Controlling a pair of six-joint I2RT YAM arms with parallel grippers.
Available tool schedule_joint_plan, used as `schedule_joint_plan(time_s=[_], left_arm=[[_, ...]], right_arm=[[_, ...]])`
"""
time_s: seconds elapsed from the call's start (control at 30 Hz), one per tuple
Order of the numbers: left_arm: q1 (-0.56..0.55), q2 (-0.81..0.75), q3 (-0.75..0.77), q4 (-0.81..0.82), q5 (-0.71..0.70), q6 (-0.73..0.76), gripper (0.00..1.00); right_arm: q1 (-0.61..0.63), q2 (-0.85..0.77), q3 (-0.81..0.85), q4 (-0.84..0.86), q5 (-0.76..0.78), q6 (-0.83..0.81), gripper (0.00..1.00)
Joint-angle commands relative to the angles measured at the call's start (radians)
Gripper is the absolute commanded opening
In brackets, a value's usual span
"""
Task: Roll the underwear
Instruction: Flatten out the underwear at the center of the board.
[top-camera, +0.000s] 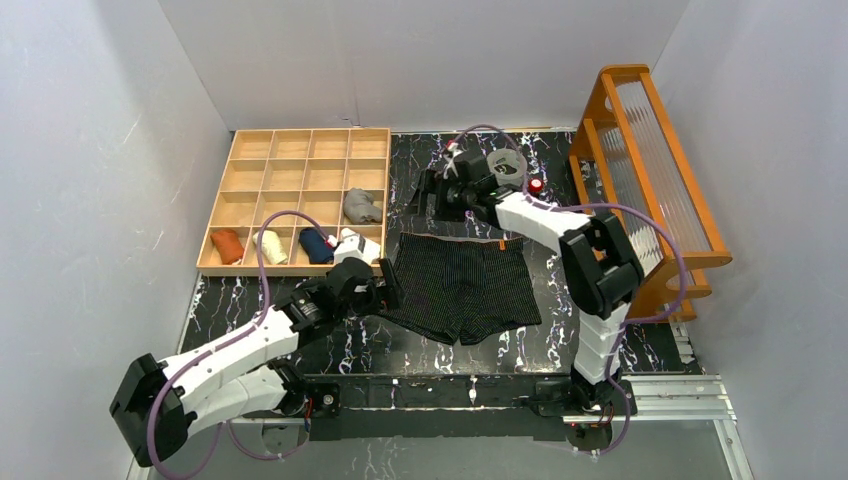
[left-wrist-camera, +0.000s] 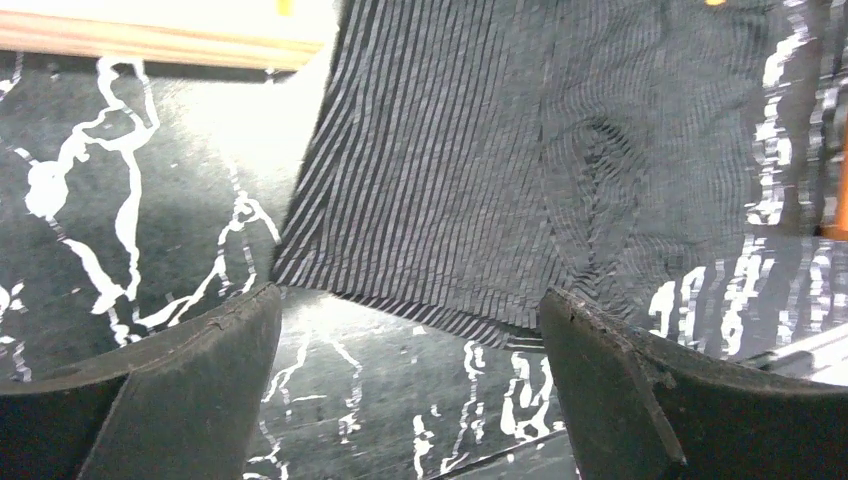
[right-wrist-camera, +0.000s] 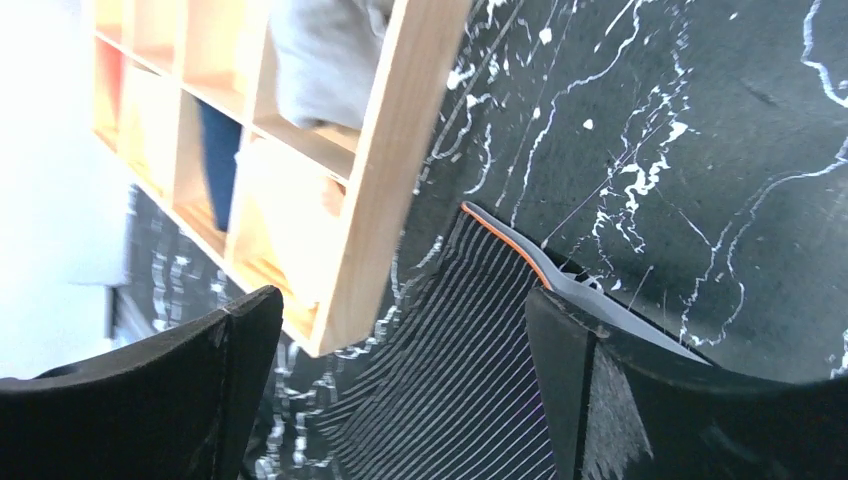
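A skewed, loose roll could result if the striped underwear, spread flat on the table just beside the wooden tray, is pinched through one layer only or dragged unevenly. The left gripper is held low at the leg hem, jaws spread and empty. The right gripper, likewise spread, seems poised above the waistband corner.

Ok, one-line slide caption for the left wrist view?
Open left gripper poised at the edge of the striped black underwear, spread flat on the black marbled table.
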Motion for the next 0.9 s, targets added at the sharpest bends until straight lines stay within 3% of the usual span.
schedule_joint_plan(time_s=[0.0,0.1,0.17,0.23,0.33,0.4,0.47,0.6,0.8,0.87], left_arm=[[0.031,0.057,0.035,-0.181,-0.02,0.069,0.98],[0.06,0.088,0.034,-0.19,0.014,0.094,0.97],[0.1,0.091,0.022,-0.173,0.056,0.108,0.9],[0.161,0.093,0.013,-0.146,0.13,0.135,0.83],[0.239,0.12,0.022,-0.123,0.232,0.193,0.71],[0.262,0.149,0.03,-0.103,0.293,0.222,0.68],[0.275,0.188,0.044,-0.104,0.321,0.235,0.6],[0.296,0.23,0.038,-0.125,0.325,0.223,0.52],[0.313,0.268,0.023,-0.042,0.397,0.223,0.52],[0.313,0.299,0.022,-0.013,0.411,0.221,0.46]], right_arm=[[-0.084,-0.085,-0.076,0.105,-0.052,0.169,0.99],[-0.174,-0.068,-0.181,0.357,-0.3,0.341,0.99],[-0.197,-0.026,-0.15,0.36,-0.371,0.336,0.89],[-0.174,-0.011,-0.063,0.156,-0.292,0.22,0.84],[-0.128,-0.033,-0.04,0.07,-0.13,0.156,0.75],[-0.109,-0.031,-0.023,0.013,-0.079,0.139,0.6],[-0.093,-0.007,0.011,-0.06,-0.04,0.118,0.52],[-0.042,0.009,0.053,-0.164,0.085,0.069,0.51],[0.028,0.009,0.104,-0.239,0.244,0.028,0.5],[0.047,0.009,0.112,-0.246,0.263,0.015,0.5]])
